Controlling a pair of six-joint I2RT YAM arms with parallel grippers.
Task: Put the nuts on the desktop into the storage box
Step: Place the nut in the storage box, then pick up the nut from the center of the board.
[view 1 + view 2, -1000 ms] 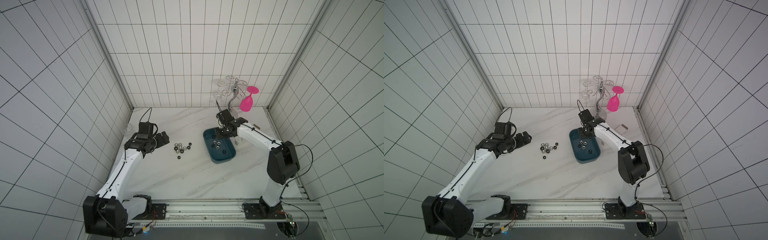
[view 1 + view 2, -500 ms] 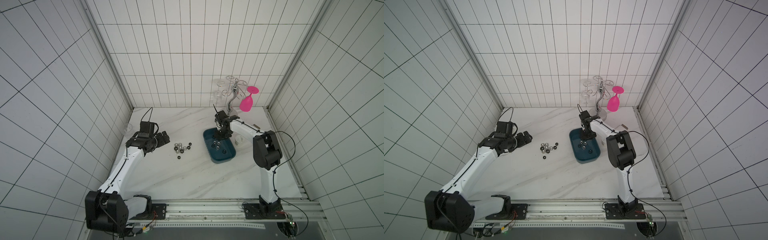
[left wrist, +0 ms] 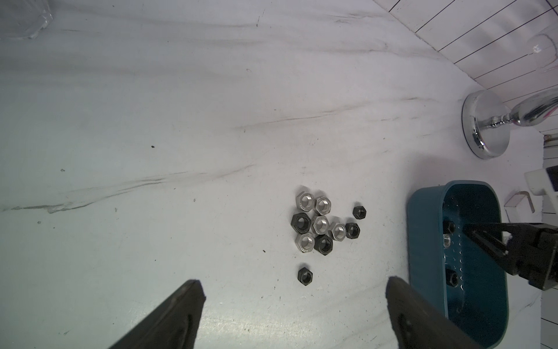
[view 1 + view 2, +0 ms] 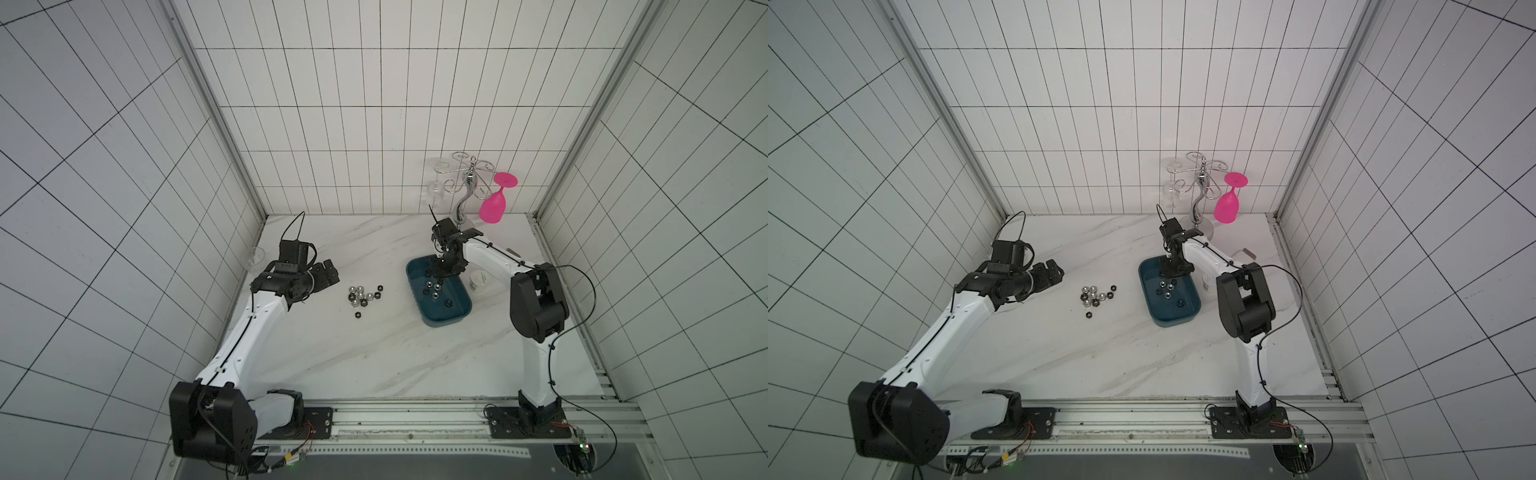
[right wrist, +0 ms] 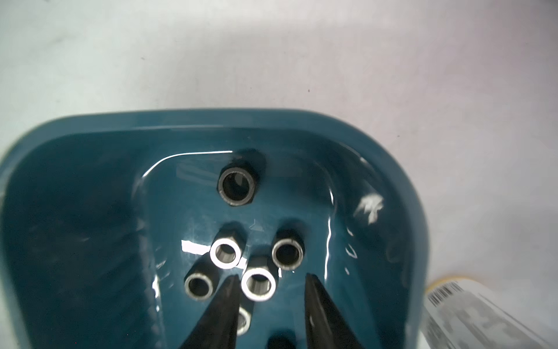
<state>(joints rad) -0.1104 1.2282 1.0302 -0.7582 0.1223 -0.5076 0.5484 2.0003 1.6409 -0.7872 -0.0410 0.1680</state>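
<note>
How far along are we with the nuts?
Done: several nuts lie in the storage box. In hand: nothing; the right gripper is open over the box, the left gripper open and empty. Remaining: ten loose nuts on the desktop.

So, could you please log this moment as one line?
right gripper: open, over box | left gripper: open, facing nut pile on table | box: several nuts

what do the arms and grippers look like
The left arm and right arm have white links, black joint housings and thin black cables. The left gripper and right gripper are black with tapering fingers.
</note>
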